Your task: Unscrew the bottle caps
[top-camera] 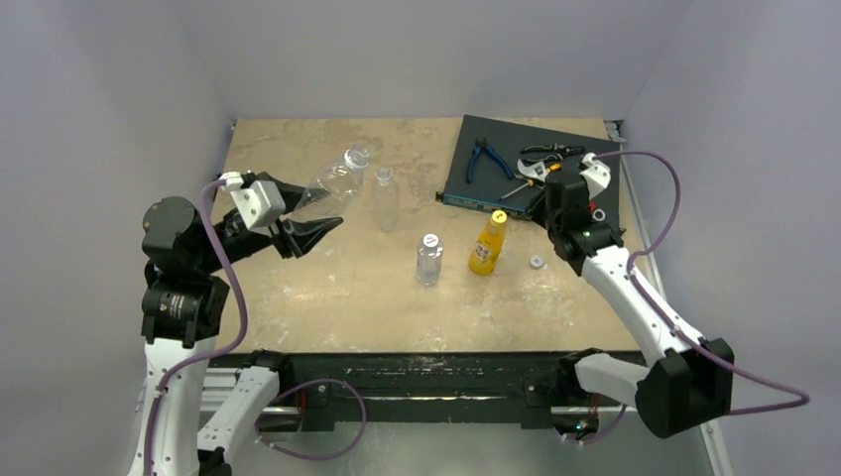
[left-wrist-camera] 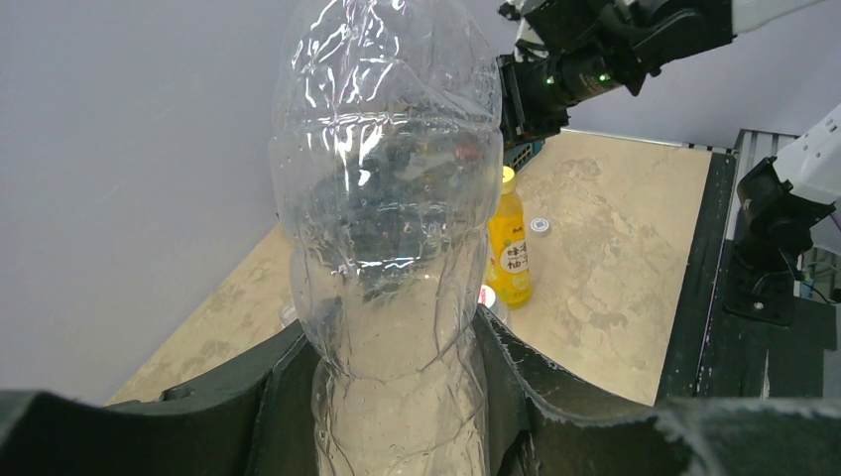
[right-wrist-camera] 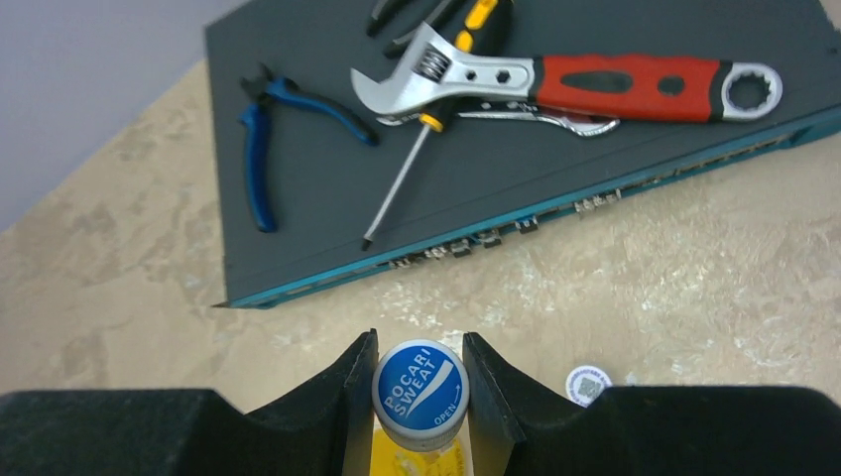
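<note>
Caps first: nearest you, a capped clear bottle (top-camera: 429,263) stands on the table (top-camera: 298,288), with a loose white cap (top-camera: 537,262) lying to its right. Just beyond, your right gripper (right-wrist-camera: 419,357) pinches the blue-topped cap (right-wrist-camera: 420,389) close by the orange bottle (top-camera: 485,248). I'd set that cap beside the loose one before reaching again. Farther left, your left gripper (left-wrist-camera: 392,332) clamps a tilted clear bottle (left-wrist-camera: 387,198) off the table. Hold it firm without crushing, neck toward the right arm. Whether it has a cap is unclear.
</note>
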`<control>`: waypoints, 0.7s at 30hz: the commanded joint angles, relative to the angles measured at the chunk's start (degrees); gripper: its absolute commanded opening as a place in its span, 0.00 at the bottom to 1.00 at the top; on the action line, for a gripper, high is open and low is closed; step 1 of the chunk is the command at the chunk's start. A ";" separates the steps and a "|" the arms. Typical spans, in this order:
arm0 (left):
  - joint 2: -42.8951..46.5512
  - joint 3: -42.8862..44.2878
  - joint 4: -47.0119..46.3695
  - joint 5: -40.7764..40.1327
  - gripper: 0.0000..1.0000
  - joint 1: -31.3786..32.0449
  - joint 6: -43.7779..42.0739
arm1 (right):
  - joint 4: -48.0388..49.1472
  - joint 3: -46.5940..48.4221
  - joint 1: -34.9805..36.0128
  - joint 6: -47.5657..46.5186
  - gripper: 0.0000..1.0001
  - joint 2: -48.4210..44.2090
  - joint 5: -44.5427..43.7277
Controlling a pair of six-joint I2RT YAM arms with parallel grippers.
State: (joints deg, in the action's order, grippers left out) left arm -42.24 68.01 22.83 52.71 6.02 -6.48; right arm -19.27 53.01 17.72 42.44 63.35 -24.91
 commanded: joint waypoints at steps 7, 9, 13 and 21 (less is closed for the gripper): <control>0.54 2.91 -1.76 0.31 0.00 -0.22 0.73 | 2.41 -3.02 -1.02 7.37 0.17 15.02 -5.32; 0.41 2.92 -1.57 0.50 0.00 -0.22 0.85 | 2.98 -3.67 -1.04 8.38 0.17 16.86 -5.92; 0.53 2.79 -1.19 0.47 0.00 -0.22 0.53 | 3.28 -4.06 -1.11 9.58 0.22 20.80 -6.79; 0.41 3.05 -0.88 0.18 0.00 -0.22 -0.20 | 3.30 -4.85 -1.37 12.12 0.30 24.81 -6.90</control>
State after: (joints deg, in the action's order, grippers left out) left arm -41.91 69.12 22.83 52.73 6.02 -6.57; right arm -17.02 48.58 16.80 51.09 87.85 -29.26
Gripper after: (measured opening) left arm 0.467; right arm 0.369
